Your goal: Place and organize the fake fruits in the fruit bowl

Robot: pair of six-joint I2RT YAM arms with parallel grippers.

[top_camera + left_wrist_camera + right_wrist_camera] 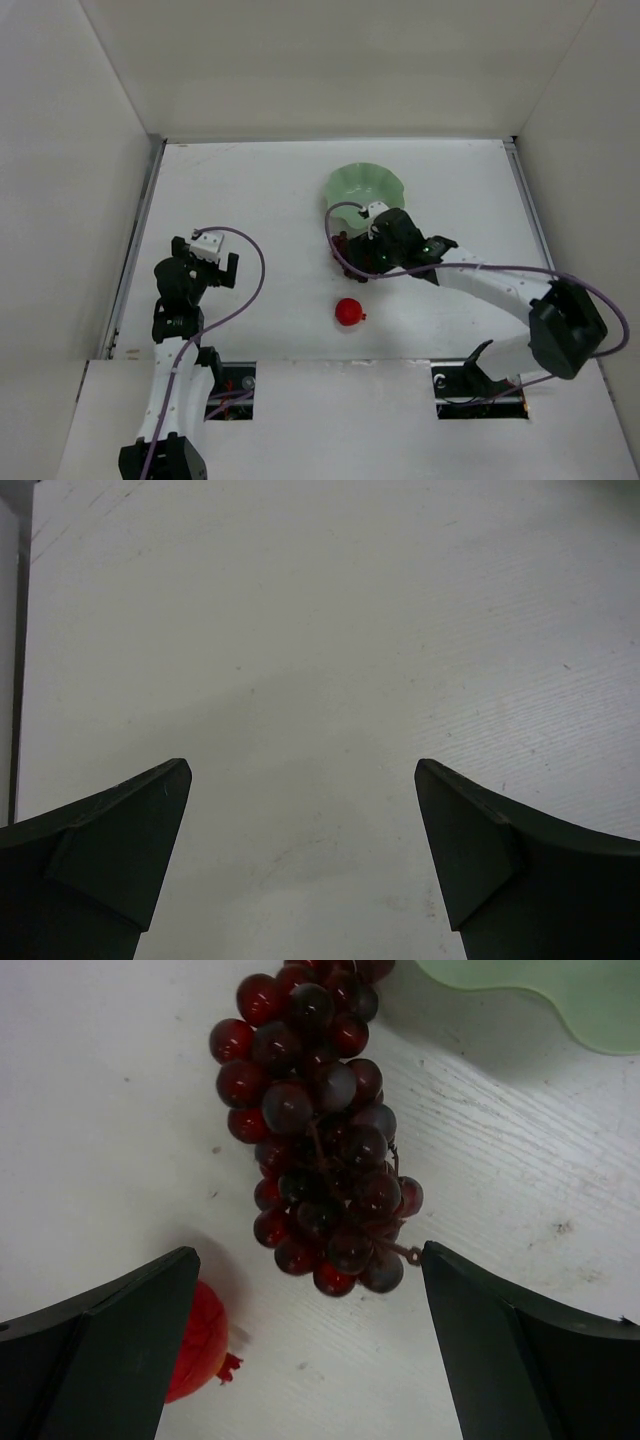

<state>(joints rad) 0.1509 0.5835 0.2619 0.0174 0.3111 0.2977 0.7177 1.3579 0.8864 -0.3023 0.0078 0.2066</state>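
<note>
On the table [320, 630]: the grape bunch [320, 1130] lies flat outside the fruit bowl, just beside its rim.
Fruit bowl [350, 188]: pale green with a wavy rim, at 12 o'clock from the grapes.
Red fruit [350, 312]: on the table at 6 o'clock from the grapes, apart from them.
Right gripper [308, 1260]: over the bunch, jaws wide apart, with the bunch's near end between the fingertips and nothing clamped.
Left gripper [302, 770]: at 9 o'clock from the red fruit, well apart, jaws spread over bare table.
</note>
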